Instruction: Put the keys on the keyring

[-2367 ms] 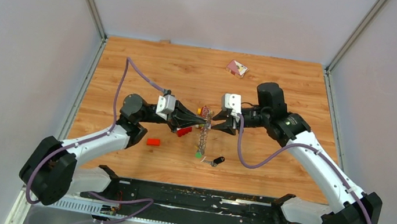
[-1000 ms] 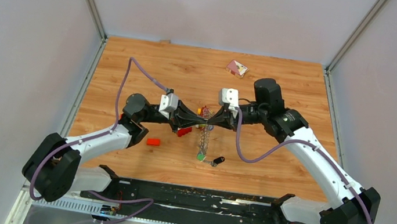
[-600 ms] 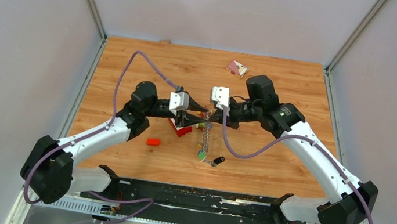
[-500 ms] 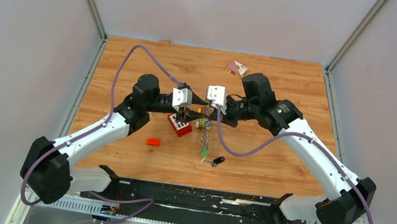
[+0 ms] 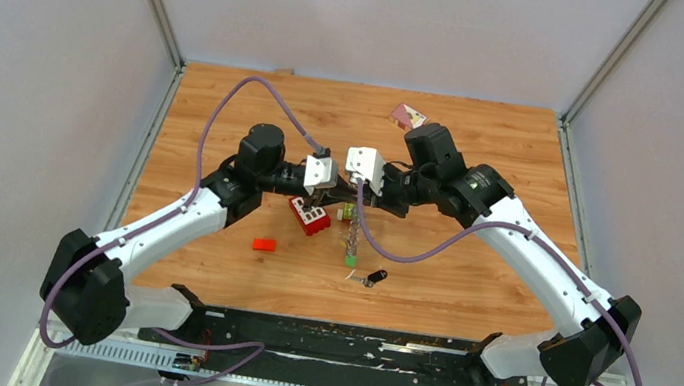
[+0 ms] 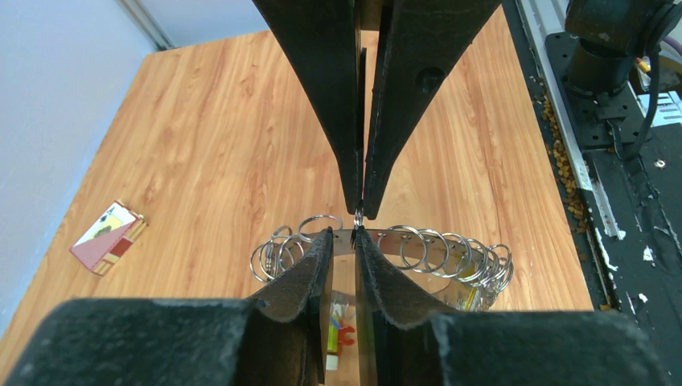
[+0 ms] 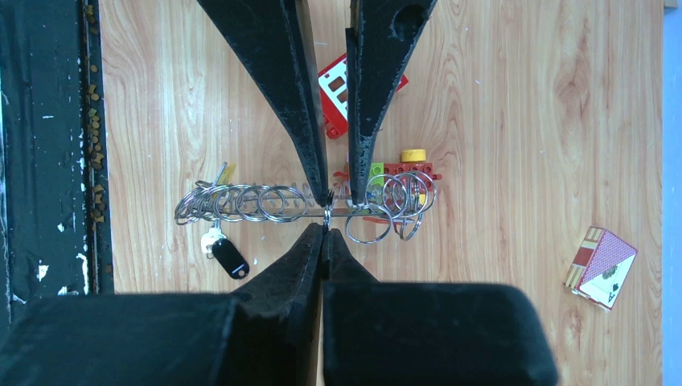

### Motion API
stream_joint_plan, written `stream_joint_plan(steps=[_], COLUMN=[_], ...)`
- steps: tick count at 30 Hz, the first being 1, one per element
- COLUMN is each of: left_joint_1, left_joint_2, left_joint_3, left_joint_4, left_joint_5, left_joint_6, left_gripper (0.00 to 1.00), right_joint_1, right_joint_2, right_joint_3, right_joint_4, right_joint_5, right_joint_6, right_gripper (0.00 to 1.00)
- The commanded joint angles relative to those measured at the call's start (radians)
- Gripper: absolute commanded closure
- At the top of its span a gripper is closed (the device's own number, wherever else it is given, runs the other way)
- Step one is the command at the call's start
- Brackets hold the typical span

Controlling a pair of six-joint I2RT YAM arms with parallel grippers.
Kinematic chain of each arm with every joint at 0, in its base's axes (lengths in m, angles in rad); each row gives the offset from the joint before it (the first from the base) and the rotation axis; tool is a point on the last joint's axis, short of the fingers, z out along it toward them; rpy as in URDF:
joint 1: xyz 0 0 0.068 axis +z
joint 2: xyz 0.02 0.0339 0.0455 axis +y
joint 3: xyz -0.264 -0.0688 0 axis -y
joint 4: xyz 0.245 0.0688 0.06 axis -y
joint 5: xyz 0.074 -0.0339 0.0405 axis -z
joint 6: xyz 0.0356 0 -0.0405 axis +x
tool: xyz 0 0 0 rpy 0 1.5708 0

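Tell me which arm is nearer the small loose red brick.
Left. Its forearm passes just left of the brick; the right arm lies across the table, beyond the keyring.

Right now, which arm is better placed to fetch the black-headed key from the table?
Left, probably. The left gripper has its fingers apart at the keyring, holding nothing, while the right gripper is shut on it. The black-headed key lies close under both.

No readable text, labels or numbers anywhere, apart from the A of a playing card.
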Motion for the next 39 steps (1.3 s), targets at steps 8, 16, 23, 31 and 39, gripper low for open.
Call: stream_joint_plan(steps=[8,16,23,31,39], left_joint_1=[-0.01,-0.012,0.014,0.048,0.048], left_joint_2=[0.033,0.039,0.016,0.099,0.172], left_joint_3=[0.025,0.013,-0.133,-0.262,-0.29], left_joint_4=[0.013,0.083,0.51,1.207,1.374], left_joint_5=[0.04,0.054,0.051,0.026,0.044], left_joint_6=[0.009,-0.051,-0.393,-0.901,-1.003], left_gripper=[0.78,0.91,1.0,1.0,1.0], right_joint_1=[0.009,0.008,-0.001,-0.115,-0.126], right_joint_2=[-0.001,0.003,-0.052,-0.205,-0.217], right_joint_3=[0.032,0.009,-0.08,-0.263,-0.259], right_joint_4=[0.041,0.067,0.174,0.38,0.392], right_joint_5=[-0.018,-0.032,-0.029,-0.27,-0.308], right_joint_6=[0.021,0.03,0.081,0.157,0.158], right_gripper=[1.0,1.0,0.89,0.59,0.59])
